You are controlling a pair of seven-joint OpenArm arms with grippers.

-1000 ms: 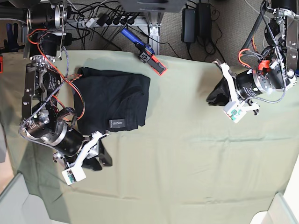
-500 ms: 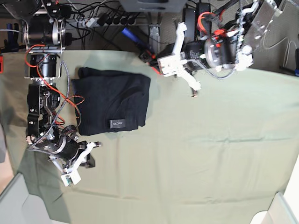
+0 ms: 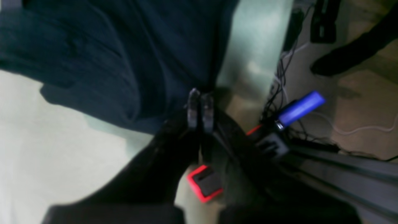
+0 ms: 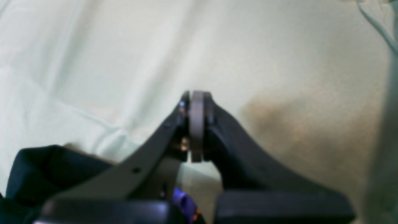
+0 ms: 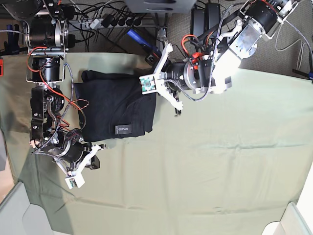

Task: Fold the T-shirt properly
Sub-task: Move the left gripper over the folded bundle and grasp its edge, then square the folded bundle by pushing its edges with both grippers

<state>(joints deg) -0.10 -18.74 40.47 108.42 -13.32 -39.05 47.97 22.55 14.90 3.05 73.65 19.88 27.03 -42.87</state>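
Black T-shirt is seen folded compact at ten o'clock on the green-draped worktop. Both claws are pressed together empty, the left claw at its three o'clock edge, the right claw parked at seven o'clock, likely because folding is finished.

T-shirt on cloth, far left

Base view is sharp and unevenly lit, with glare on the arm at the upper right. Both wrist views are soft and blurry. A brownish shadow sits right of the right claw on the pale cloth.

I see a pale green cloth covering the table, with cables and carpet behind it.
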